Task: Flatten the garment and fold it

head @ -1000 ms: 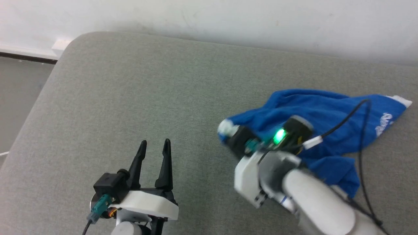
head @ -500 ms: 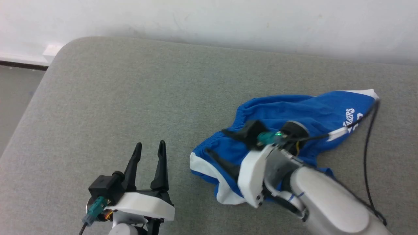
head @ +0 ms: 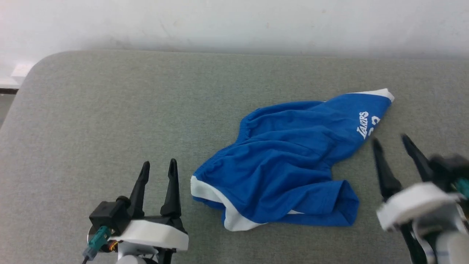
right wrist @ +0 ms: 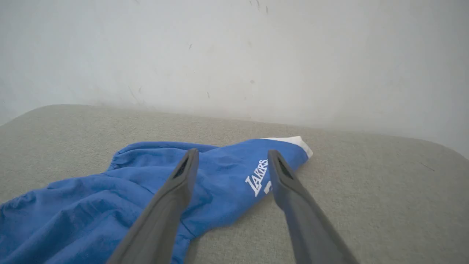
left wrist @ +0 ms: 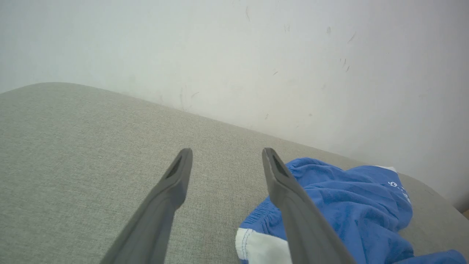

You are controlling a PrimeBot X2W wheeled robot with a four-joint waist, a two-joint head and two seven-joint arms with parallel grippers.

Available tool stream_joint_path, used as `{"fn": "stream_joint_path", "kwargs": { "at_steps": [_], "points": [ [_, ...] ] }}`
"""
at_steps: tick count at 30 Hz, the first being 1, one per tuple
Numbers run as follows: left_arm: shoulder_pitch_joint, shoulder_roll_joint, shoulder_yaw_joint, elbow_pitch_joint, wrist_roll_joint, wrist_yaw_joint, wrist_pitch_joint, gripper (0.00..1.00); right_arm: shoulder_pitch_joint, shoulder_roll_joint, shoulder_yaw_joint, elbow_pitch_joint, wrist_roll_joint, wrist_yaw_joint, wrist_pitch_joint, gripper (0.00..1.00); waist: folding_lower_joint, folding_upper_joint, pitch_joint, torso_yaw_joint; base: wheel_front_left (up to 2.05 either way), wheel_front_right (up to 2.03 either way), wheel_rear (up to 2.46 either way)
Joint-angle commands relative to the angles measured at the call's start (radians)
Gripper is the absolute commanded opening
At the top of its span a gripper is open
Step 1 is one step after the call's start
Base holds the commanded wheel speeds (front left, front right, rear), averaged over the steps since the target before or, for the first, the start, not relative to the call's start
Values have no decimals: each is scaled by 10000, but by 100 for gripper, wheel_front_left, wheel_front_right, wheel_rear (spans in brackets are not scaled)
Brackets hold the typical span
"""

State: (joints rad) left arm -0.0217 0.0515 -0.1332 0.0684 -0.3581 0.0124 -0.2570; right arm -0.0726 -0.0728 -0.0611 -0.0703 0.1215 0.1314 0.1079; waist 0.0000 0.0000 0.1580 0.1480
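One garment (head: 282, 172) lies before me on the grey cushion (head: 110, 110), right of the middle: bright blue shorts, soft and rumpled, with deep folds running across them. The gathered waistband runs along the left and far side. A white-trimmed corner lies at the near left. One leg stretches toward the far right and ends in a white hem. Its white lettering (head: 363, 124) sits just short of that tip. The other leg is bunched at the near right.

A second ago my right gripper (head: 389, 139) was over the cloth with a bunch of it pinched at the left end. Half a second ago its fingers had spread apart above the shorts. Now it has drawn off to the right and the shorts lie wider and flatter than before. My head has also turned, so the whole scene sits differently.

Both of my jaws stand wide apart and hold nothing. My left gripper (head: 159, 162) hovers just left of the white-trimmed corner, apart from it. My right one is near the lettered leg, on its right side, and clear of the cloth. A pale wall (head: 234, 22) rises behind the cushion.
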Motion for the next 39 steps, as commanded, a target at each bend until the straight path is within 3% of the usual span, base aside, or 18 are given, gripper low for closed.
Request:
{"fn": "stream_joint_path", "kwargs": {
  "at_steps": [1, 6, 12, 17, 24, 34, 35, 36, 37, 39],
  "points": [
    [153, -12, 71, -32, 82, -79, -47, 100, 435, 125, -382, -107, -92, -7, -227, 100, 0, 0, 79, -192, 0, 0, 0],
    [156, 26, 92, 19, 256, -252, -47, 100, 1532, 219, -919, 102, 766, -7, -840, 100, 0, 0, 233, -623, 0, 0, 0],
    [-1024, 494, -403, 68, 764, -688, 297, 100, 1332, 222, -844, 201, 920, -7, -1257, 100, 0, 0, 601, -1014, 0, 0, 0],
    [-3158, 876, -1082, 523, 1070, -1068, 1765, 100, 813, 224, -895, 108, 788, -7, -1396, 100, 0, 0, 1106, -1216, 0, 0, 0],
    [-5593, 1117, -2095, 2453, 1068, -1330, 4556, 100, 509, 224, -824, 250, 781, -7, -1465, 100, 0, 0, 1787, -1521, 0, 0, 0],
    [-6455, 1472, -3348, 4667, 579, -1422, 6103, 100, 307, 225, -682, 424, 831, -7, -1531, 100, 0, 0, 2150, -1995, 0, 0, 0],
    [-6463, 1479, -3525, 4761, 372, -1424, 6224, 91, 304, 225, -697, 423, 823, -7, -1526, 100, 0, 0, 2148, -2012, 0, 0, 0],
    [-6505, 1513, -3601, 4799, 194, -1425, 6201, 31, 302, 225, -714, 420, 816, -7, -1521, 100, 0, 0, 2146, -2021, 0, 0, 0],
    [-6578, 1574, -3640, 4821, 76, -1426, 6099, 0, 299, 225, -729, 415, 809, -7, -1513, 100, 0, 0, 2140, -2026, 0, 0, 0],
    [-6739, 1637, -3629, 4827, -228, -1427, 5905, 0, 290, 225, -761, 406, 786, -7, -1492, 100, 0, 0, 2120, -2018, 0, 0, 0]
  ]
}}
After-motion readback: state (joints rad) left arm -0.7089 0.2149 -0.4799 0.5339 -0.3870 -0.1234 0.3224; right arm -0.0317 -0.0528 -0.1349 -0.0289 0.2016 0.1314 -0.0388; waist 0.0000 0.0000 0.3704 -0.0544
